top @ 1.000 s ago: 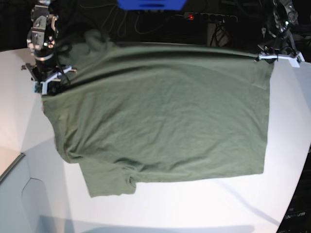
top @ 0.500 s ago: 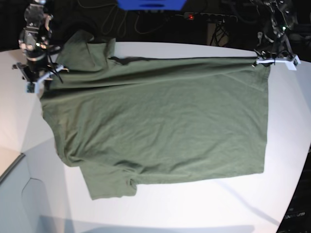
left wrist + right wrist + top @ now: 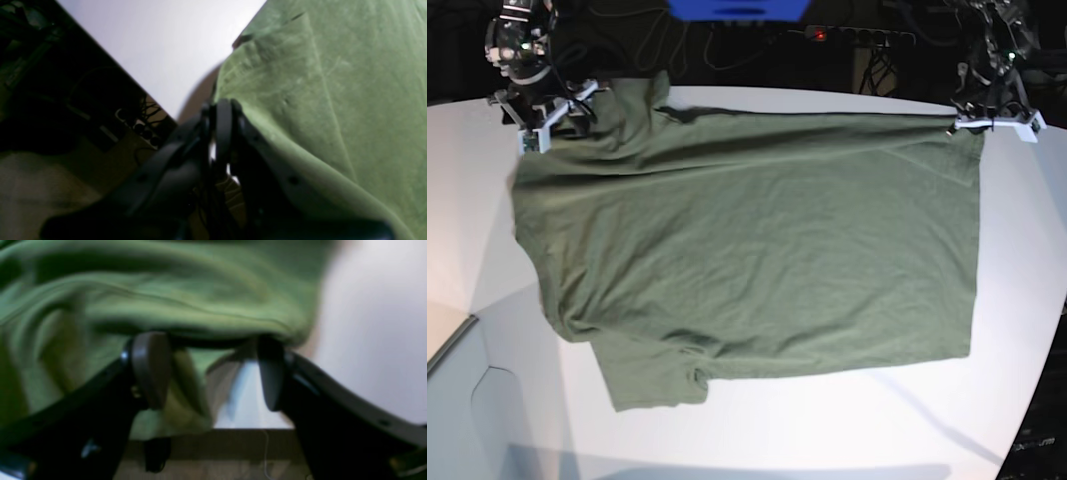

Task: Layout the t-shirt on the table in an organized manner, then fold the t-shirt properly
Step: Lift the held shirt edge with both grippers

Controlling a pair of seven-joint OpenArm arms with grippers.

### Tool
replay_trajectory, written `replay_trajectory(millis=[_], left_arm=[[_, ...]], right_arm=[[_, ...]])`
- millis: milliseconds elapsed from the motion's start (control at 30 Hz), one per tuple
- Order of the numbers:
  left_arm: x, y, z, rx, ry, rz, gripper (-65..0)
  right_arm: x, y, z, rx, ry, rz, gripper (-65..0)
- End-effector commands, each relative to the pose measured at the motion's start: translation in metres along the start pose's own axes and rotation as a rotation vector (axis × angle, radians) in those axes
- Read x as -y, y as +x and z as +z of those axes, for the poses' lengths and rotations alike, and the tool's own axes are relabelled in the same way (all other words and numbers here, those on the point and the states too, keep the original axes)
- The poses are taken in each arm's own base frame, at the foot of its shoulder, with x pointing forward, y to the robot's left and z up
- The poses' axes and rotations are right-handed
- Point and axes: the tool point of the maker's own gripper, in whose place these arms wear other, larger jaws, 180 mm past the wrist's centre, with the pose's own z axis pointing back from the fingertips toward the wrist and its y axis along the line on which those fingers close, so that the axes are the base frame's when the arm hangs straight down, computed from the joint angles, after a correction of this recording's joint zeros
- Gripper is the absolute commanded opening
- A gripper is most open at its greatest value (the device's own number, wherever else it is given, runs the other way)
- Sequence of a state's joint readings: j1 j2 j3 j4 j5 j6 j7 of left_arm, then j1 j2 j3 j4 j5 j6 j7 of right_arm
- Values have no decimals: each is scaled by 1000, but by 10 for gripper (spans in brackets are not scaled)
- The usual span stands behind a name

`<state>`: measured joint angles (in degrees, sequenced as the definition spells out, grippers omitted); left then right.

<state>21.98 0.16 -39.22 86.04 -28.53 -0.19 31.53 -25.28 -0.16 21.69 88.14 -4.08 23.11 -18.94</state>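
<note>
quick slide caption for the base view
Olive t-shirt spread across the white table; left gripper pinches its far corner, right gripper open at the other.

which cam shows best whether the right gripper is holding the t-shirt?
Right wrist view: the right gripper has its fingers spread, the t-shirt loose beyond them. Base view shows that gripper small at the shirt's corner. Left wrist view misses it.

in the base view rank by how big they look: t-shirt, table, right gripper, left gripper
1. table, widest, runs past the frame
2. t-shirt, covering much of it
3. right gripper and left gripper: both small and partly cropped or dark, too alike to rank
</note>
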Motion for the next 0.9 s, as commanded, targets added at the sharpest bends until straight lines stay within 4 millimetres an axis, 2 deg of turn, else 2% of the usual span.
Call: replay_trajectory(millis=[0, 67, 167, 233, 400, 867], left_arm=[[2, 12, 2, 36, -7, -10, -650], [2, 12, 2, 36, -7, -10, -650], [2, 12, 2, 36, -7, -10, -650], [2, 12, 2, 36, -7, -10, -650], [1, 12, 2, 35, -6, -10, -650], [1, 10, 3, 31, -5, -13, -650]], right_arm=[[-3, -2, 4, 5, 19, 5, -212], [-5, -5, 8, 2, 19, 1, -208], [-2, 3, 13, 24, 8, 8, -208], [8, 2, 21, 27, -22, 4, -208], [16, 8, 30, 49, -60, -15, -208], [0, -38, 22, -63, -20, -71, -209]])
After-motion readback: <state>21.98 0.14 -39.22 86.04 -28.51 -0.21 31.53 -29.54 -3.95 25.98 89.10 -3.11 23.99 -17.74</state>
